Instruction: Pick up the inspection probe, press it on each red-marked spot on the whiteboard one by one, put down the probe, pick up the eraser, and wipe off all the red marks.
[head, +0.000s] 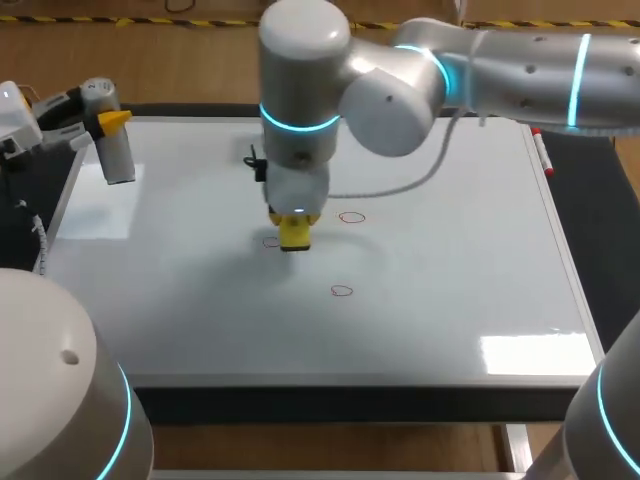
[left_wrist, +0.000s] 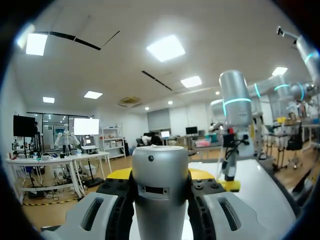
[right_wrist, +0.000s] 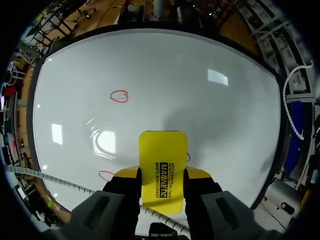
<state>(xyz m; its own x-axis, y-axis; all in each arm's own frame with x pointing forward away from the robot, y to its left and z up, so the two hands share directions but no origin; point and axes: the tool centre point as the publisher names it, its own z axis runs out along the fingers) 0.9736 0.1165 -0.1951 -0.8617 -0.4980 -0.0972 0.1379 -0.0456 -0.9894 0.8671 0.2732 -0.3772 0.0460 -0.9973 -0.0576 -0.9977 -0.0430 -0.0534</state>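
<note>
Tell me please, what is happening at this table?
The right claw grips a yellow eraser and holds it low over the whiteboard, at one red ring. Two other rings lie nearby, unwiped. The left claw grips the grey probe near the board's left edge.

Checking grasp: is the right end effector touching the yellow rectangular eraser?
Touching: right wrist view shows the right end effector clamping both sides of the yellow rectangular eraser.

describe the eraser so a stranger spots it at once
Look at the large whiteboard. Near its middle the right gripper points down, shut on the eraser. It is the only flat yellow block; the probe is a grey cylinder.
</note>
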